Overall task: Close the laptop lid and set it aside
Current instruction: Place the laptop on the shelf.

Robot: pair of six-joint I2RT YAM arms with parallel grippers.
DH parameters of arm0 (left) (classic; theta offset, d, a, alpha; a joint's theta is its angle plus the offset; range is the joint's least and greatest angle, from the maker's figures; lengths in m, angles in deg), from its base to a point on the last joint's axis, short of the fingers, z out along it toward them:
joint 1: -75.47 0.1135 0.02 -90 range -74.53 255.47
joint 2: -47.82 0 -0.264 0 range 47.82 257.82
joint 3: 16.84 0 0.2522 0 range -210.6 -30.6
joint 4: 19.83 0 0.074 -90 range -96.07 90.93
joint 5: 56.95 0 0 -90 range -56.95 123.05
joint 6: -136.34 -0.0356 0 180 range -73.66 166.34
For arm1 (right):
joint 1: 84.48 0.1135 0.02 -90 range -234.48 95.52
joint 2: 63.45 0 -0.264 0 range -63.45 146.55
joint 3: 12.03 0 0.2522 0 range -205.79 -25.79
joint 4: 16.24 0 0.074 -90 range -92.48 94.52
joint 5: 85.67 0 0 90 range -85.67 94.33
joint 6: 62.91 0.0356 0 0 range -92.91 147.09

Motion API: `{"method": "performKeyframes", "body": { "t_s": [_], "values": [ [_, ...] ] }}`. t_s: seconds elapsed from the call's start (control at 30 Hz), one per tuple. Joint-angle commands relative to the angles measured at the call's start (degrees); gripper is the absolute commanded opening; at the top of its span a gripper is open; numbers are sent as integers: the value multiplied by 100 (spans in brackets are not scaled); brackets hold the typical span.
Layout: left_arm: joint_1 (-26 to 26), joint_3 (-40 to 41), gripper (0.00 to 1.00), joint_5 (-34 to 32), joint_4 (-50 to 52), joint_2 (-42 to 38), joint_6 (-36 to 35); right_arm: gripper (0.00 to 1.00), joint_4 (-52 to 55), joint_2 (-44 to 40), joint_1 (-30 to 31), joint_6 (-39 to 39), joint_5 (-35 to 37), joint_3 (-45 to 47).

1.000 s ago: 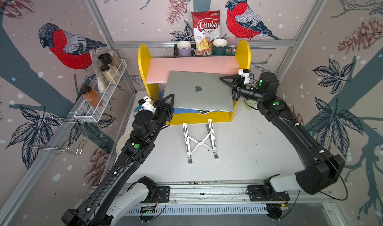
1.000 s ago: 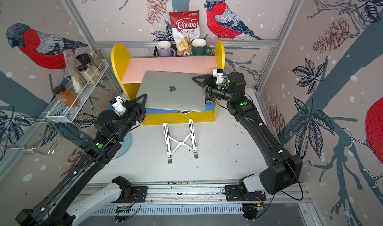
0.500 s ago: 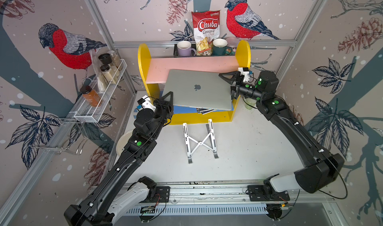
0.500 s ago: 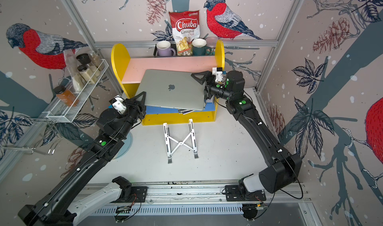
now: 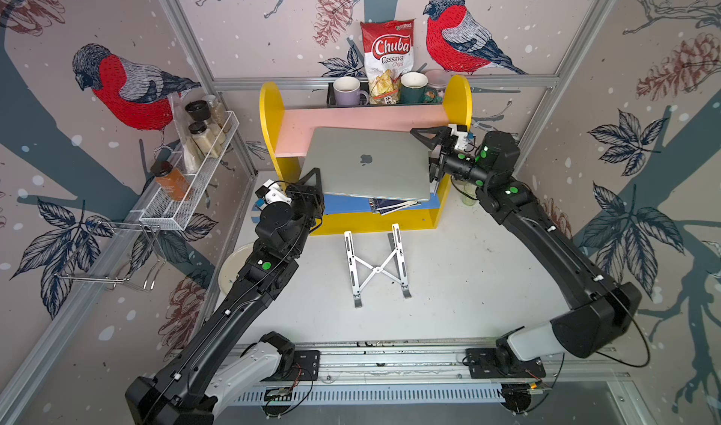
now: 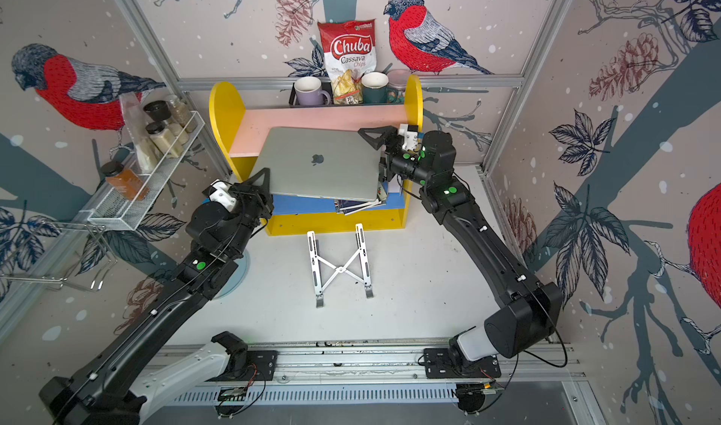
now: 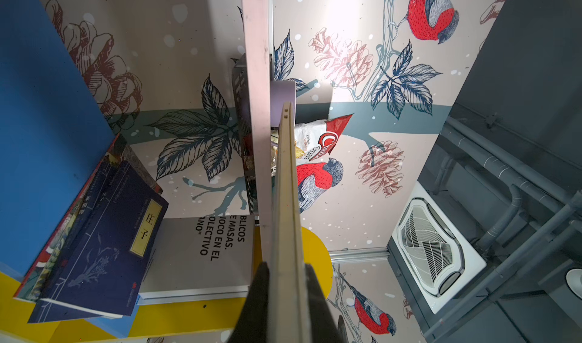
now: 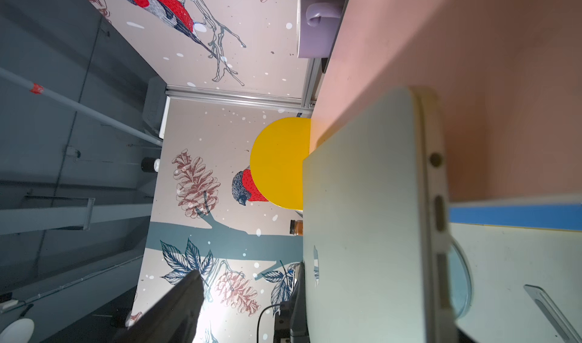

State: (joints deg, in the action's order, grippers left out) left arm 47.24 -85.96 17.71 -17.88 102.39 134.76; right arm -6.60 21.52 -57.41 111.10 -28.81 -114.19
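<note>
1. Where it is gripped by its left edge, the laptop [image 5: 366, 161] is seen fully closed, with the laptop lid [image 6: 316, 169] turned upward in both top views.
2. The lid is shown as a flat silver panel with rounded corners and 1 small dark apple logo at its centre. In the left wrist view the 2 halves are seen edge-on, pressed together.
3. The laptop is held at the yellow bookshelf [image 5: 269, 130], just in front of the pink shelf [image 5: 296, 130] and over the books [image 5: 394, 204] lying on the blue shelf [image 5: 343, 204]. Whether the books are touched cannot be told.
4. The left gripper [image 7: 285, 269] is clamped on the laptop's left edge, with 1 dark finger pressed against each face.
5. The right gripper [image 5: 427, 154] is spread wide at the right edge. 1 finger [image 8: 185, 294] is seen well clear of the lid, so the laptop is not gripped by it.
6. A silver folding stand [image 5: 376, 267] is seen on the table, in front of the bookshelf and apart from the laptop.
</note>
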Motion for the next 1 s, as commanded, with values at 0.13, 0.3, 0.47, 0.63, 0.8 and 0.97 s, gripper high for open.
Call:
{"method": "performKeyframes", "body": {
  "t_s": [0.13,0.3,0.47,0.63,0.8,0.97],
  "values": [
    [2,-176,0,224,-1071,294,149,89,-177,251,85,235,221,-159],
    [2,-242,0,176,-1085,427,266,89,-25,155,51,186,389,90],
    [2,-297,0,46,-918,406,303,90,33,66,-25,132,458,370],
    [4,-324,0,-84,-829,436,406,91,7,79,-44,103,447,533],
    [2,-410,0,-194,-817,475,469,92,67,73,-61,19,466,622],
    [2,-542,0,-239,-820,560,459,92,223,10,-87,-122,509,694]
  ]
}}
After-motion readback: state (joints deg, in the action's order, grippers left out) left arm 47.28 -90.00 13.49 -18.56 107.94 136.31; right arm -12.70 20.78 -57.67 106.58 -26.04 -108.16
